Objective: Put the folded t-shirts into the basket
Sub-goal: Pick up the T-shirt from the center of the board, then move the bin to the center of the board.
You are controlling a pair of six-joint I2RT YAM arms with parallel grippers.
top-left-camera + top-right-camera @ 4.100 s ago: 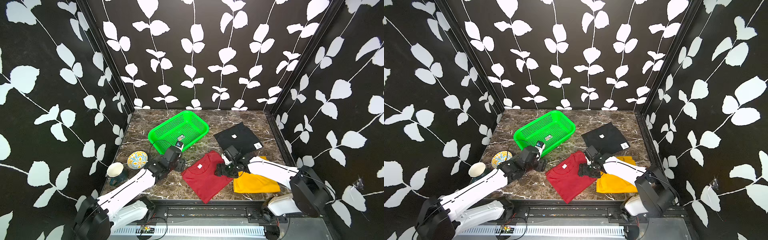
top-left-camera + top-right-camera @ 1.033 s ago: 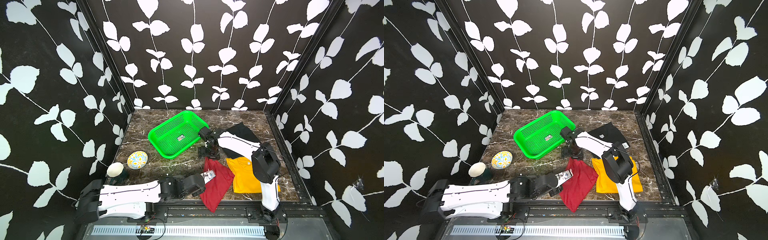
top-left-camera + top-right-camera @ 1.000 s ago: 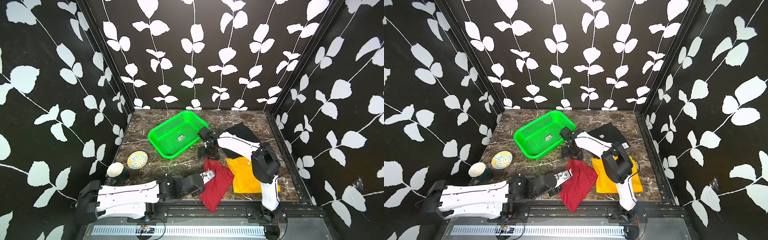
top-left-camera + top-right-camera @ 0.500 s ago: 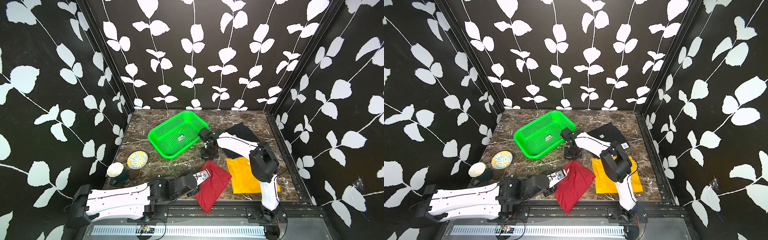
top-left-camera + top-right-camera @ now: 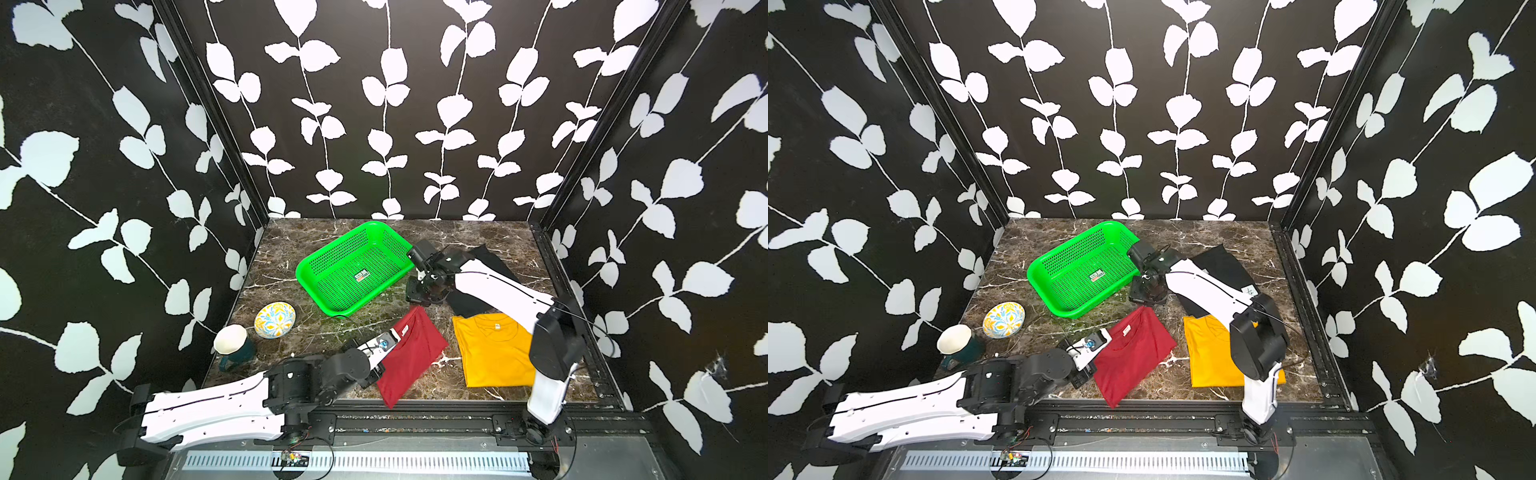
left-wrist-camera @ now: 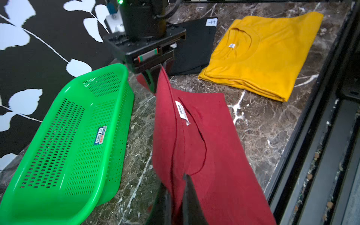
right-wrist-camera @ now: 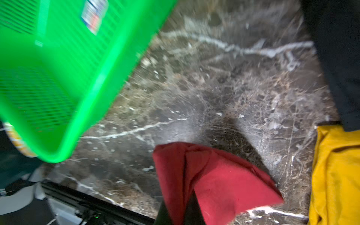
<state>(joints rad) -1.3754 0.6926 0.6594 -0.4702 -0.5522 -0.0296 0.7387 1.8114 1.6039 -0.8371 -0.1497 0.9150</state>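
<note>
Both grippers, left gripper (image 6: 176, 196) and right gripper (image 7: 178, 208), pinched on opposite corners of folded red cloth t-shirt (image 5: 409, 353), just beside bright green perforated plastic basket (image 5: 332, 305); presumably for flat two-handed lift into it.

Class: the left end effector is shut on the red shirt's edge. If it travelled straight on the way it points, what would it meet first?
Probably the right end effector, pinching the red shirt's far corner; depth is uncertain.
</note>
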